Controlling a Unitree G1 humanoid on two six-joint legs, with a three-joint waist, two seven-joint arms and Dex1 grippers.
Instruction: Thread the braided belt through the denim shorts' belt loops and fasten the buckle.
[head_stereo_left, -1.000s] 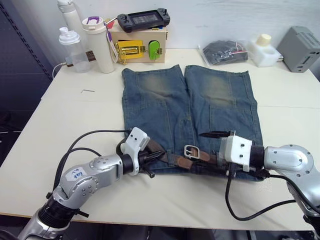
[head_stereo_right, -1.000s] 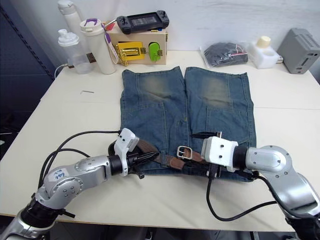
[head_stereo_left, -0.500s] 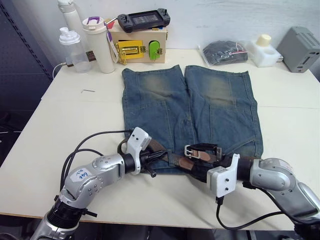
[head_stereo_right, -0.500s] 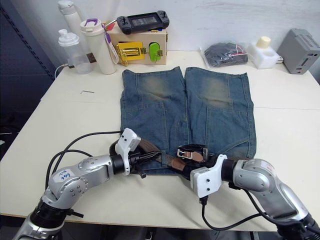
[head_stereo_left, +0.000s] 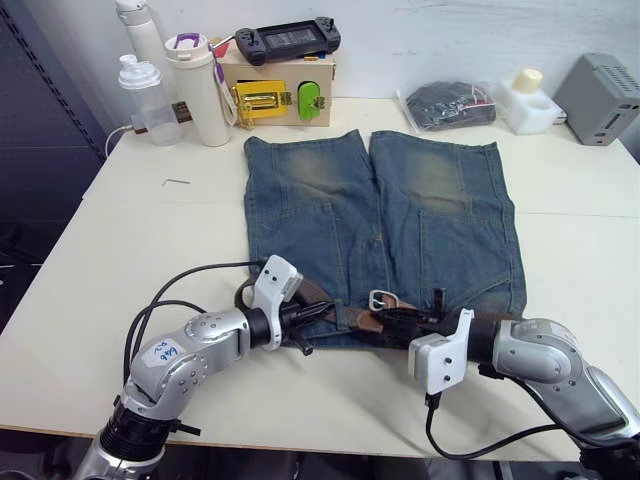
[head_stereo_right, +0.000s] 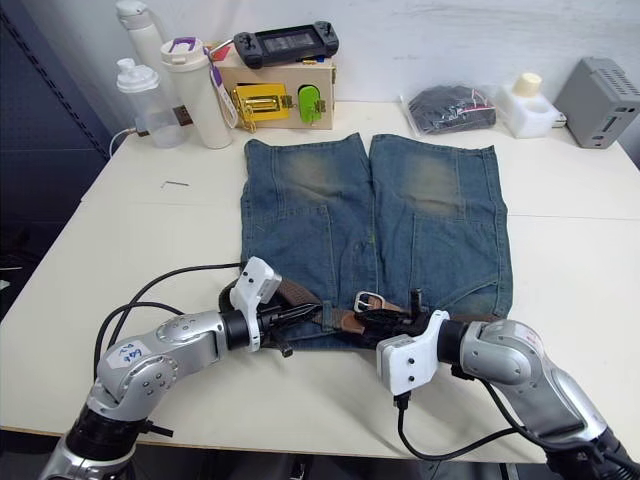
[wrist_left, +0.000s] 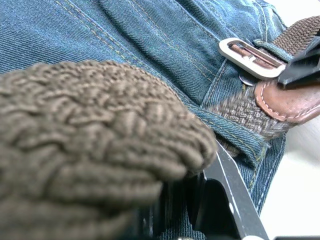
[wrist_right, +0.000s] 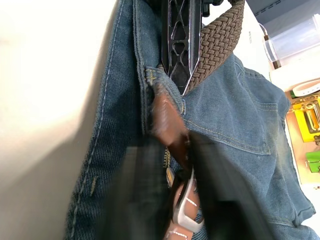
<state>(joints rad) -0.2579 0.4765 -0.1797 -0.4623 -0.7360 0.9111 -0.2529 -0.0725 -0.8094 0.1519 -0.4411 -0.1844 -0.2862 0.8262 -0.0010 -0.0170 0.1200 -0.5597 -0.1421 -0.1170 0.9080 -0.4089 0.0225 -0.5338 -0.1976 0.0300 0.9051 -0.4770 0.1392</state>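
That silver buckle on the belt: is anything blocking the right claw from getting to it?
Nothing visible does. The right gripper is already at the buckle, its jaws closed around the brown leather tip of the braided belt beside it, on the waistband of the denim shorts.

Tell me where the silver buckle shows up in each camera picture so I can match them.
Left eye view: the buckle lies at the waistband of the denim shorts, between the two arms.
Right eye view: same place, just ahead of the right gripper.
Left wrist view: upper right, beside the leather tab.
Right wrist view: bottom centre, between the dark fingers.
Shared landmark: the braided belt along the waistband.
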